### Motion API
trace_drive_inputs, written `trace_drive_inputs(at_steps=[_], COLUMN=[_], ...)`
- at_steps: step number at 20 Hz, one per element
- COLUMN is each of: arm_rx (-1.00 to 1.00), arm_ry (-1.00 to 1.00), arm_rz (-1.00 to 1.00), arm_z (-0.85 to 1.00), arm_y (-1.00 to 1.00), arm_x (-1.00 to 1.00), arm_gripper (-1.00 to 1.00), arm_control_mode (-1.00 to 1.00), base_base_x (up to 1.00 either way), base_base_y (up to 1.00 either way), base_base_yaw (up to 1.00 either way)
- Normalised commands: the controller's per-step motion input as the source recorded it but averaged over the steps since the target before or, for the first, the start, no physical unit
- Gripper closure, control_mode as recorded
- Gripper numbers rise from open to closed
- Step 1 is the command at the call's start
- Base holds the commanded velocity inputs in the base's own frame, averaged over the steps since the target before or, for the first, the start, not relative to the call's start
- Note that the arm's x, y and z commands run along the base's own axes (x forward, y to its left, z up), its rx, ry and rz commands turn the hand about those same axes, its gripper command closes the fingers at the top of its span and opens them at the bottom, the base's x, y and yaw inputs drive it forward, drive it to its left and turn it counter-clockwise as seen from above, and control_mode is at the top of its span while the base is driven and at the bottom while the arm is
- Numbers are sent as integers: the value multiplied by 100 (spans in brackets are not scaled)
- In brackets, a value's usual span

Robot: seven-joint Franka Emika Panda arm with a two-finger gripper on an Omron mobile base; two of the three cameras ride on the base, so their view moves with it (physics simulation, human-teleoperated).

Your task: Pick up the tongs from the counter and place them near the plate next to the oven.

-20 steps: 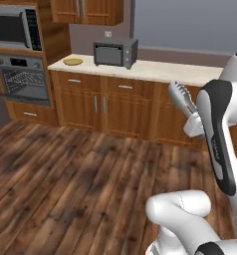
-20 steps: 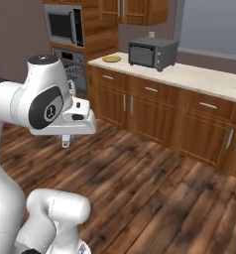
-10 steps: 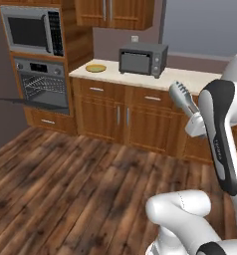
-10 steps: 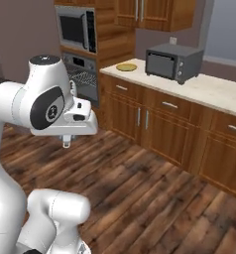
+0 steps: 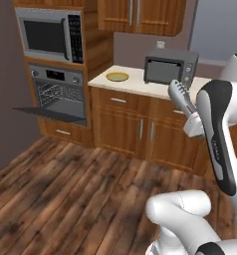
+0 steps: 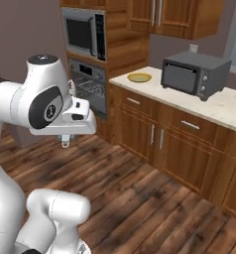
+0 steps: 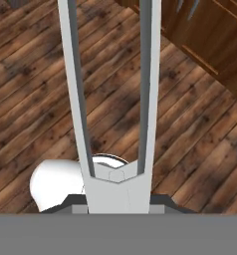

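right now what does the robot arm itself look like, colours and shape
The arm is glossy white with rounded, bulbous shells. One joint carries a dark grey round cap with a small pale mark at its centre. In the left base view a long link has a dark band along its edge. The hand is a boxy white block with dark detail. No loose cables are visible.

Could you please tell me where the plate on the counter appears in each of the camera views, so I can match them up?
Left base view: the plate lies upper centre, on the counter's end beside the oven.
Right base view: the plate lies upper centre, at that counter end.
Hand view: not in it; the tongs hang over wooden floor.
Shared landmark: the dark toaster oven on the counter, right of the plate.
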Motion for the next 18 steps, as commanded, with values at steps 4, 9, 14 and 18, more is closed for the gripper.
trace_drive_inputs(at_steps=[4, 9, 14, 18], arm_rx=[0, 0, 0, 0], arm_ry=[0, 0, 0, 0], arm_rz=[0, 0, 0, 0], arm_z=[0, 0, 0, 0], arm_y=[0, 0, 0, 0], arm_x=[0, 0, 0, 0], arm_gripper=[100, 100, 100, 100], arm_control_mode=[100, 100, 100, 100], base_base_x=[100, 100, 100, 100], base_base_y=[16, 22, 6, 0], base_base_yaw=[0, 0, -5, -16])
